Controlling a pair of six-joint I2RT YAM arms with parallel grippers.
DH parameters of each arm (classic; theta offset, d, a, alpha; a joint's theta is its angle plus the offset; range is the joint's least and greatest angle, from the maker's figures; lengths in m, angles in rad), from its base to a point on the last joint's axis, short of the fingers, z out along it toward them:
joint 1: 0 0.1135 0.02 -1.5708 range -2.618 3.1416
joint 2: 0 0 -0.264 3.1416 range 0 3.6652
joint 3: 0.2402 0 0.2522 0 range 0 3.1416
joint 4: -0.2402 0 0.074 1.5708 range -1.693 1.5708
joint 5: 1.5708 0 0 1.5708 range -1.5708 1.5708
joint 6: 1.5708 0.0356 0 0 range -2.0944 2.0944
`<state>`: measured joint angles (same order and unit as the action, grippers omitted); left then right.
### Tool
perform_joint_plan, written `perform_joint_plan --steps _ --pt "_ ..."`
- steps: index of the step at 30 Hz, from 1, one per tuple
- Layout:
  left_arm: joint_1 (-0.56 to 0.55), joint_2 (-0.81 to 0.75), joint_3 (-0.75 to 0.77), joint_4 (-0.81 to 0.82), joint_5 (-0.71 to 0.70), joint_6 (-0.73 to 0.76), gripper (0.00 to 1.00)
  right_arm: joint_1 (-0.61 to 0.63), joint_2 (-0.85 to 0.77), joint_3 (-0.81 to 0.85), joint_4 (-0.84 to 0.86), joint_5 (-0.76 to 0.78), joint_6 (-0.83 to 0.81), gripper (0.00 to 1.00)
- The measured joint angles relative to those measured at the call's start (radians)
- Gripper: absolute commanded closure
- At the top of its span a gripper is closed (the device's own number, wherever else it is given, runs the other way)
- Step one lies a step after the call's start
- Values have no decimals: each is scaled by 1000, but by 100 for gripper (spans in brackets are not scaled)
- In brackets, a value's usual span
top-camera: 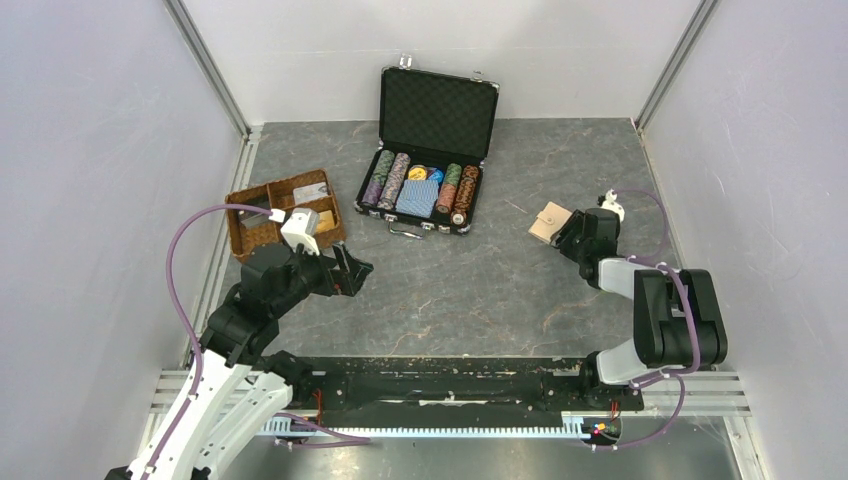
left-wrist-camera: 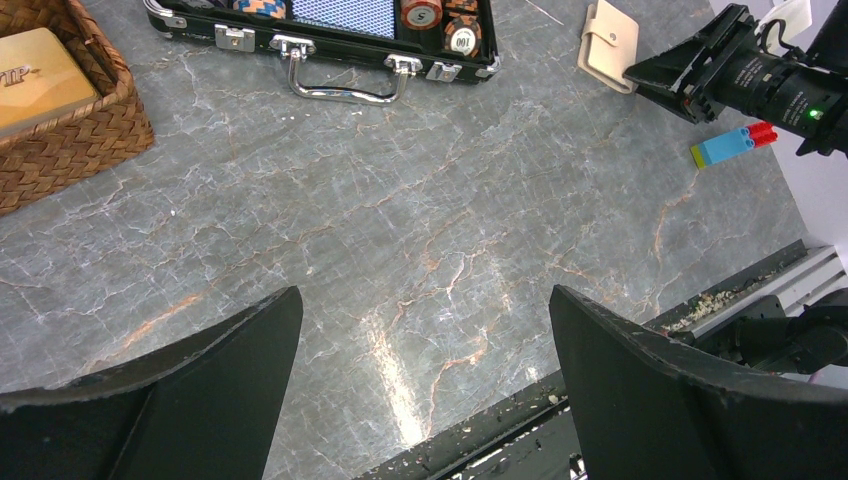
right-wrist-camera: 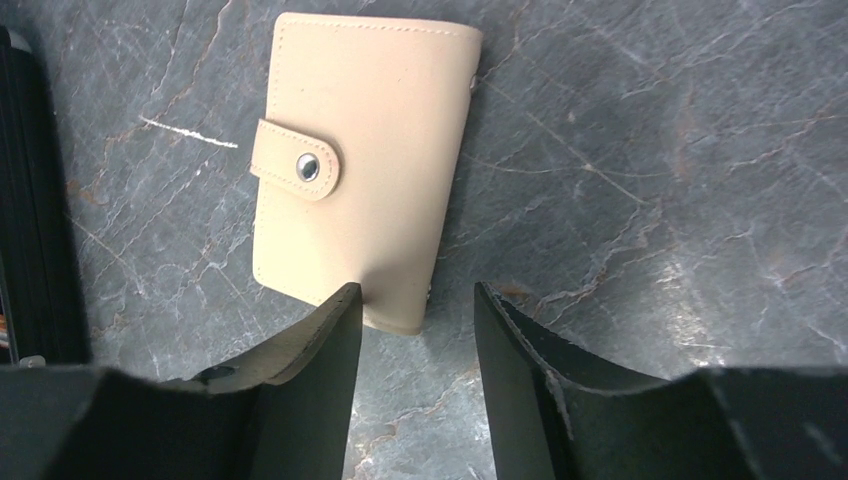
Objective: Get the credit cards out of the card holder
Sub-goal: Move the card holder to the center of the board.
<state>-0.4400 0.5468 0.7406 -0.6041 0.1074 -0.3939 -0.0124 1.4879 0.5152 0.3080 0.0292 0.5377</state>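
right gripper (right-wrist-camera: 415, 295) sat low at the near edge of the card holder (right-wrist-camera: 360, 170), its jaws partly apart with the holder's near corner just at the gap. one finger overlapped that edge in the wrist view, but i could not see a pinch on anything. the tan holder lay flat on the grey marbled table (right-wrist-camera: 650, 200), to the right of the open poker chip case (top-camera: 438, 100), folded closed with its strap tab (right-wrist-camera: 297, 160) snapped down across the front. left gripper (left-wrist-camera: 425, 292) hung with its jaws wide apart over the table, well apart from the holder and near the wicker tray (top-camera: 250, 238), holding nothing. no credit cards showed around the holder, so i judged they were all inside it. a pale flat thing lay in one tray compartment, too small for me to name. by my reckoning the job had barely begun: the holder needed securing, the strap unsnapping, the flap opening, and each card drawing out.
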Motion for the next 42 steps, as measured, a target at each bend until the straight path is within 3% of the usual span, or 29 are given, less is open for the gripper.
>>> perform_joint_plan --steps 5,15,25,34,42 --pt "0 0 0 0 0 0 0 -14 16 -2 23 3 18 66" --pt "0 0 0 0 0 0 0 -36 34 -3 51 -52 20 100" --pt "0 0 -1 0 0 0 0 -42 0 -18 21 -161 -37 100" --pt "0 0 -2 0 0 0 0 -4 -231 -124 -160 -183 -118 100" --pt "0 15 -2 0 1 0 0 153 -463 -256 -267 -213 -146 100"
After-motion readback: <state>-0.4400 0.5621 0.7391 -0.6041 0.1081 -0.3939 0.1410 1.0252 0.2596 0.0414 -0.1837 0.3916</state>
